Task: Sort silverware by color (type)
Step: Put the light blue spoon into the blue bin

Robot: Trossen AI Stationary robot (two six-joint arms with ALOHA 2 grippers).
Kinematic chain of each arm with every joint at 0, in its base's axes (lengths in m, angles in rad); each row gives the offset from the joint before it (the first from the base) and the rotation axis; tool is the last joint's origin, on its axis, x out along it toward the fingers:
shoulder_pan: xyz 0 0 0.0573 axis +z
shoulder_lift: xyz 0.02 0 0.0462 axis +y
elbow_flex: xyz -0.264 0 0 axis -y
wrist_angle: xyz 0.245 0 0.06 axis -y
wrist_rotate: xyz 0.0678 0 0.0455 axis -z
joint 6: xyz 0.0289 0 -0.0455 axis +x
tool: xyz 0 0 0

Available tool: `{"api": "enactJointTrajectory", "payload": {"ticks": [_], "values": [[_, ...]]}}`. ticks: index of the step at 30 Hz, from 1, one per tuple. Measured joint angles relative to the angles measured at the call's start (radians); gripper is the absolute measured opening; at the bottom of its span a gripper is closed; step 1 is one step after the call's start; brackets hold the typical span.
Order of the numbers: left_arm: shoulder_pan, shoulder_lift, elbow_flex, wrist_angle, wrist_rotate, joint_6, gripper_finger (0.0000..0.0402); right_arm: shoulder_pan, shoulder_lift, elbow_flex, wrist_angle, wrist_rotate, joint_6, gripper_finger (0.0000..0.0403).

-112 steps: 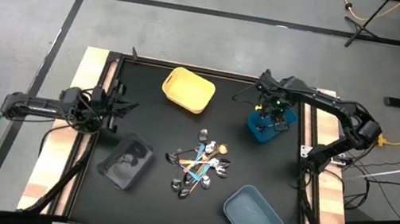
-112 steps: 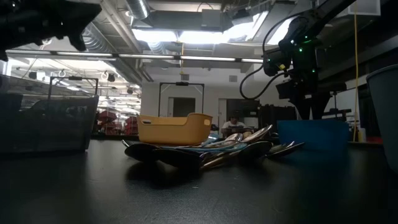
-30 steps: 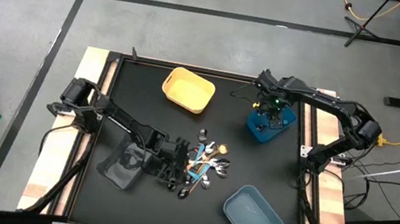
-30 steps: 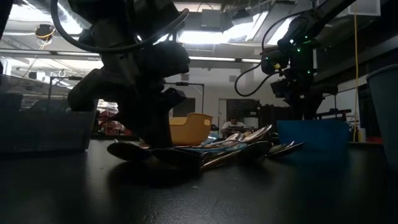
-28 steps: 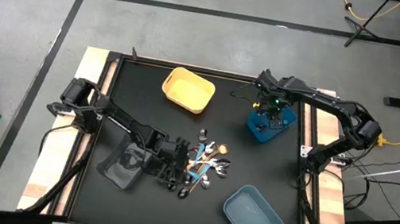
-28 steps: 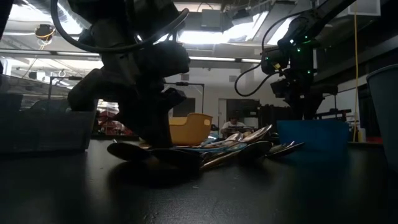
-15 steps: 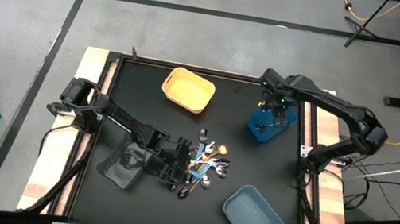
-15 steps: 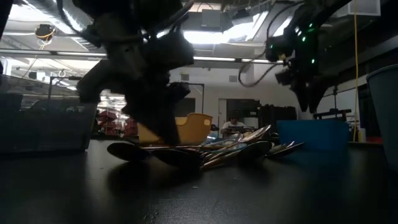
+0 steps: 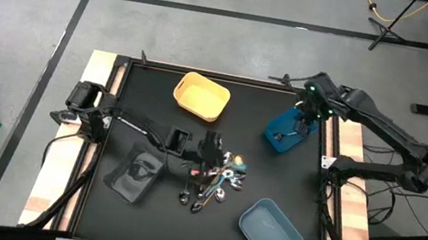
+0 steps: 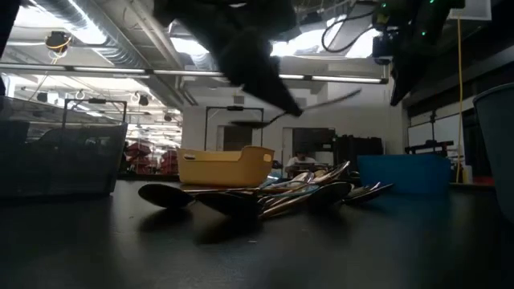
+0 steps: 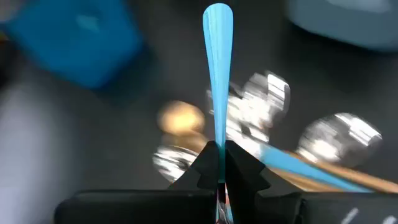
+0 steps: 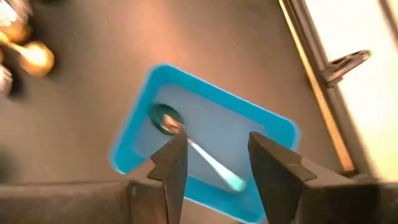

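Note:
The silverware pile (image 9: 219, 183) lies mid-table: silver, gold and light-blue-handled spoons, seen side-on in the low view (image 10: 273, 197). My left gripper (image 9: 209, 162) hovers above the pile, shut on a light-blue-handled utensil (image 11: 217, 74). My right gripper (image 9: 312, 111) is open, high above the blue bin (image 9: 288, 130). In the right wrist view its fingers (image 12: 211, 146) frame that bin (image 12: 261, 134), where a blue-handled spoon (image 12: 205, 160) lies flat on the floor. My left gripper pinches the utensil's light-blue handle (image 11: 218, 140) between its two shut fingers; the part behind the fingertips is hidden by the gripper. The handle sticks straight out past the fingertips to its rounded free end (image 11: 217, 12). The utensil (image 10: 325, 103) is lifted clear of the pile, nearly level.
A yellow bin (image 9: 201, 96) stands at the far middle. The clear bin (image 9: 134, 172) sits left of the pile, and the grey-blue bin (image 9: 271, 232) is near right. Wooden rails (image 9: 344, 158) edge the black tabletop. Bare table lies between pile and blue bin.
My left gripper has risen from the pile's left side with the blue-handled utensil in its fingers and moved toward the far right, now well above the pile. My right gripper has lifted up from the blue bin and drawn toward the table's right edge.

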Motion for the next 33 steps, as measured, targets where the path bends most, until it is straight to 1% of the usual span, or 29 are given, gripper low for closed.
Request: {"api": "enactJointTrajectory", "payload": {"ticks": [3, 7, 12, 14, 19, 23, 25, 28, 30, 33], "values": [[0.030, 0.000, 0.040, 0.001, -0.088, -0.047, 0.0008, 0.000, -0.024, -0.007, 0.019, -0.051, 0.106, 0.0160], [0.074, 0.000, 0.081, 0.001, -0.179, -0.134, 0.0009, 0.000, -0.041, -0.031, 0.085, -0.106, 0.249, 0.0160], [0.132, 0.000, 0.120, 0.002, -0.263, -0.221, 0.0010, 0.000, -0.040, -0.045, 0.169, -0.115, 0.398, 0.0160], [0.155, 0.000, 0.132, 0.004, -0.277, -0.237, 0.0010, 0.000, -0.040, -0.045, 0.218, -0.126, 0.445, 0.0160], [0.204, 0.000, 0.134, 0.106, -0.272, -0.237, 0.0010, 0.000, -0.040, -0.045, 0.386, -0.241, 0.633, 0.0160], [0.227, 0.000, 0.134, 0.169, -0.271, -0.237, 0.0010, 0.009, -0.037, -0.045, 0.487, -0.326, 0.696, 0.0160], [0.235, 0.000, 0.134, 0.186, -0.271, -0.237, 0.0010, 0.032, -0.035, -0.045, 0.520, -0.322, 0.706, 0.0160], [0.244, 0.000, 0.135, 0.193, -0.270, -0.237, 0.0010, 0.087, -0.035, -0.045, 0.570, -0.278, 0.707, 0.0160], [0.246, 0.000, 0.135, 0.194, -0.270, -0.237, 0.0010, 0.130, -0.035, -0.045, 0.597, -0.220, 0.707, 0.0160], [0.246, 0.000, 0.135, 0.196, -0.270, -0.237, 0.0011, 0.196, -0.025, -0.045, 0.631, -0.088, 0.711, 0.0160]]}}
